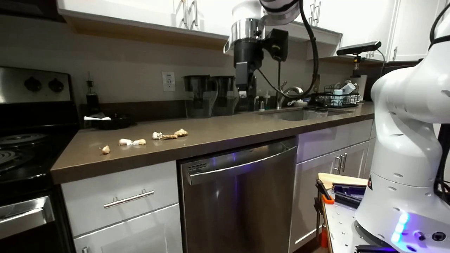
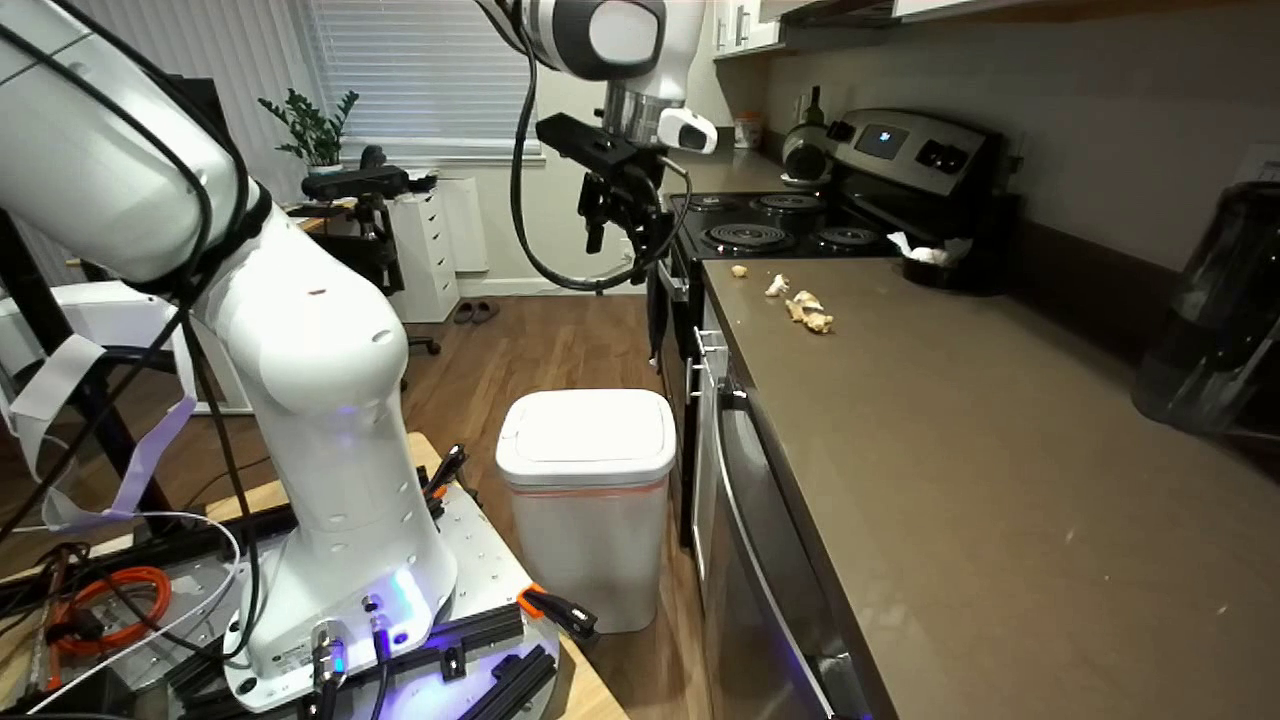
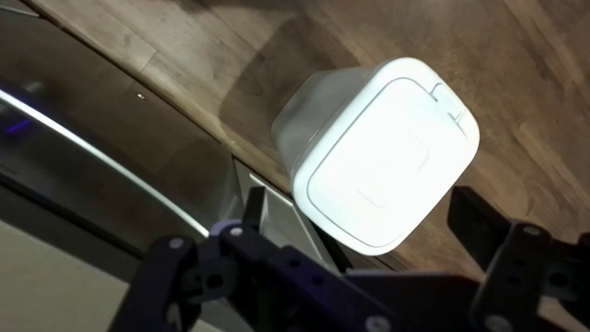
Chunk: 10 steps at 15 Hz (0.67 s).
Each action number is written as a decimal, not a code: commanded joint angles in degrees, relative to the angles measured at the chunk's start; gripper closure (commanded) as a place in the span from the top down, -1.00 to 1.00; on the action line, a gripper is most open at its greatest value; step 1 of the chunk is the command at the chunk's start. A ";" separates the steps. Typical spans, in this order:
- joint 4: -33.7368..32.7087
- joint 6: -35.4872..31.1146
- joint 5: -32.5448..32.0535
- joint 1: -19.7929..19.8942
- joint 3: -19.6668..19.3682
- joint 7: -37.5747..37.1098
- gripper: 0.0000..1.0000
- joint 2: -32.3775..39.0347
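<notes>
While its jaws gape wide, the gripper (image 3: 358, 203) hangs empty.

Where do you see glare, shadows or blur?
Wrist view: white rounded-rectangular bin lid nearly blown out, dark shadow beside it on the brown wood-plank floor, black jaws slightly out of focus. In an exterior view: violet streaks reflected on the stainless-steel dishwasher front.

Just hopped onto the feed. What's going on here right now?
The robot arm is holding nothing: its end effector hangs open in the air, touching nothing. Lower down, a white bin stands on the floor with its lid shut; in the wrist view it shows beyond the open jaws. Small pieces that look like garlic and ginger lie loose on the counter.
</notes>
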State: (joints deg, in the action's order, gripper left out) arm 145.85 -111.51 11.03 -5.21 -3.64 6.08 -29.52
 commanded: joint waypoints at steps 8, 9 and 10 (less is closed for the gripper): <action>-1.89 -0.17 3.66 -3.30 6.56 -0.21 1.00 13.25; -2.08 -0.09 3.66 -3.27 6.54 -0.16 1.00 13.43; -1.75 -0.79 5.18 -3.88 6.34 2.23 1.00 13.61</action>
State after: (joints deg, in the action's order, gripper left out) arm 143.84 -111.80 14.50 -9.26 2.10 5.74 -16.09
